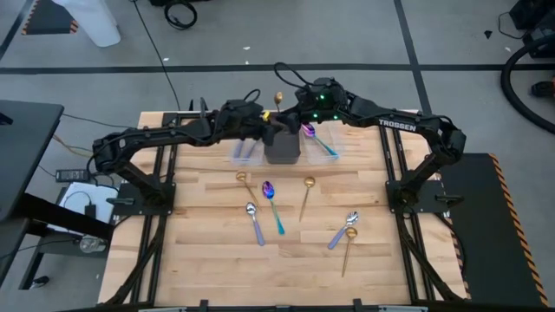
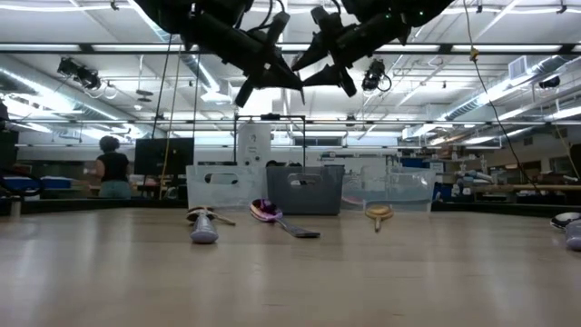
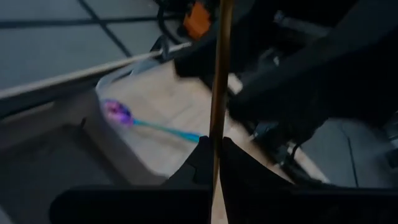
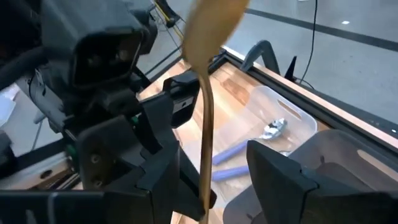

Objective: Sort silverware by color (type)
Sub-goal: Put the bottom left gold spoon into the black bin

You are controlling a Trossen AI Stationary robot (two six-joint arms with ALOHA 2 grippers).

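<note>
A gold spoon [image 4: 207, 93] is held up in the air over the far bins, bowl [image 1: 278, 98] uppermost, with my left gripper [image 3: 216, 144] shut on its handle. My right gripper [image 4: 214, 171] faces it from the table's right, open, and the lower end of the handle stands between its fingers; I cannot tell whether it touches them. Several spoons lie flat on the table: gold ones [image 1: 307, 192], a purple-bowled teal one [image 1: 273, 204] and silver-bowled lavender ones [image 1: 254, 221]. Another purple and teal spoon [image 3: 124, 117] lies in the right clear bin. My left gripper pinches the gold spoon's handle [image 3: 216, 127] between its two fingers. The fingers come nearly level from the table's left and lie across the handle. The spoon stands roughly upright, bowl up, lifted clear above the bins.
Three bins stand in a row at the far middle: a clear one [image 1: 245, 153] with lavender-handled spoons, a dark one [image 1: 282, 149], and a clear one [image 1: 323, 145]. Both arms crowd the space above them. A person stands in the room beyond [image 2: 113, 168].
</note>
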